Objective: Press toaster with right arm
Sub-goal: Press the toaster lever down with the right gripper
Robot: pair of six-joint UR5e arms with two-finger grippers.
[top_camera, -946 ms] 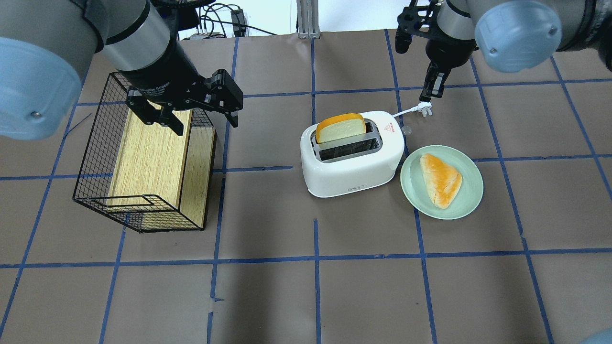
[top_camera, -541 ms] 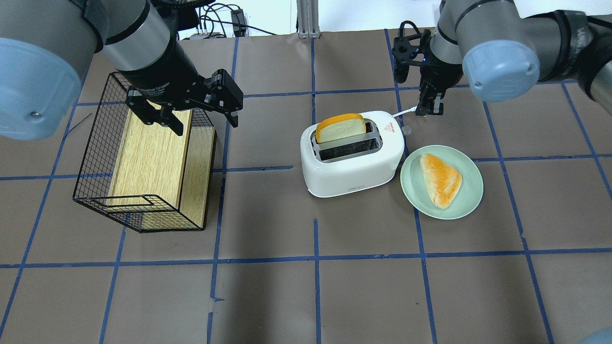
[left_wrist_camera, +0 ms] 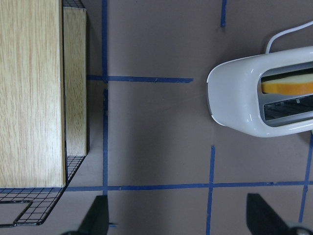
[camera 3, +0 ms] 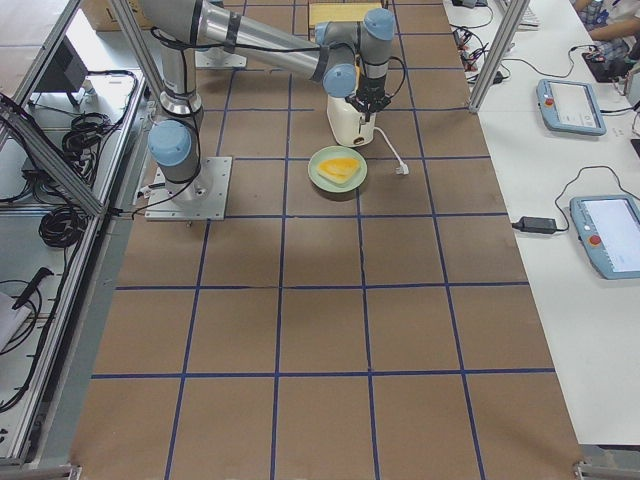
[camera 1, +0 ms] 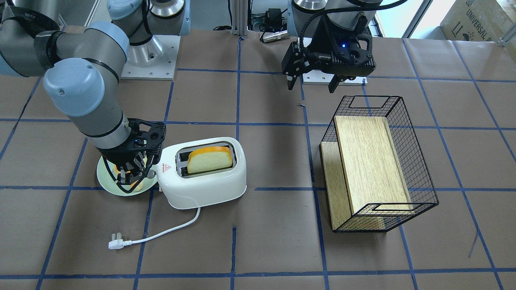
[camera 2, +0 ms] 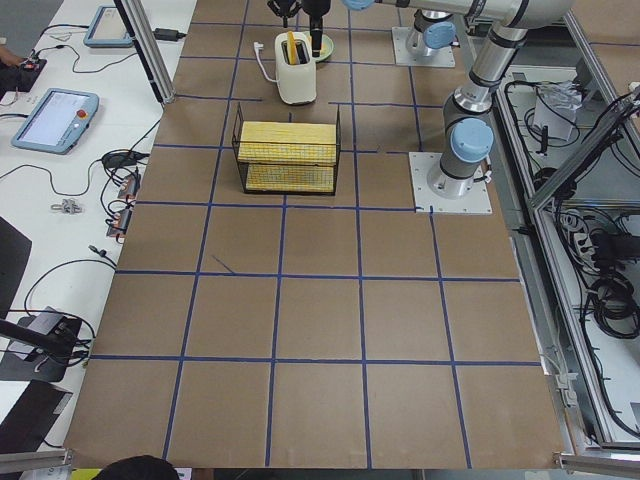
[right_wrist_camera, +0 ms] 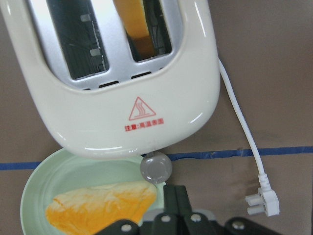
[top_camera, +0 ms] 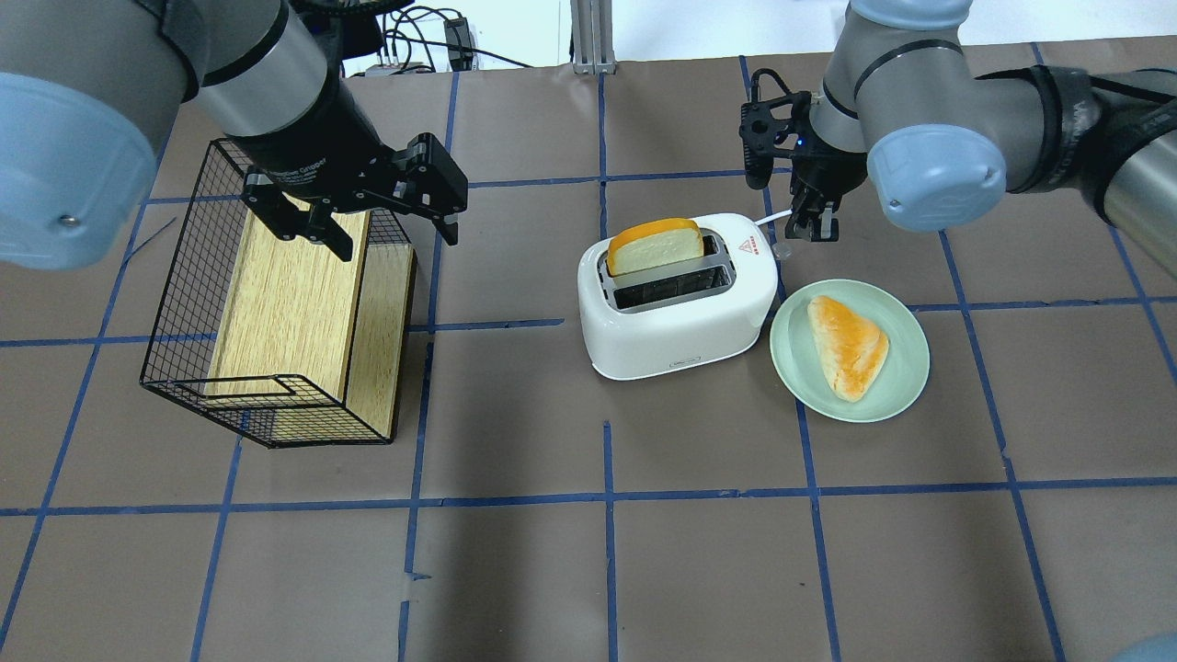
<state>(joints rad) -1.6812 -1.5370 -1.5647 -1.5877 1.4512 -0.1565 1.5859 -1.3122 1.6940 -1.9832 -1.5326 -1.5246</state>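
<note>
The white two-slot toaster (top_camera: 680, 317) stands mid-table with a slice of bread (top_camera: 655, 246) sticking up from its far slot. It also shows in the front view (camera 1: 205, 181) and in the right wrist view (right_wrist_camera: 146, 98). My right gripper (top_camera: 815, 225) is shut and empty. It points down just past the toaster's right end, above the round silver knob (right_wrist_camera: 155, 169) and the white cord (right_wrist_camera: 239, 122). In the right wrist view the gripper (right_wrist_camera: 174, 193) shows its fingers pressed together. My left gripper (top_camera: 377, 225) is open and empty above the black wire basket (top_camera: 184, 303).
A pale green plate (top_camera: 906, 372) with a piece of toast (top_camera: 848, 345) sits against the toaster's right end, under my right arm. The cord's plug (camera 1: 115, 244) lies on the table beyond it. The basket holds a wooden box (top_camera: 285, 303).
My right arm has swung in and come down towards the toaster's right end, and its gripper now covers the plug in the overhead view. The left arm has not moved.
</note>
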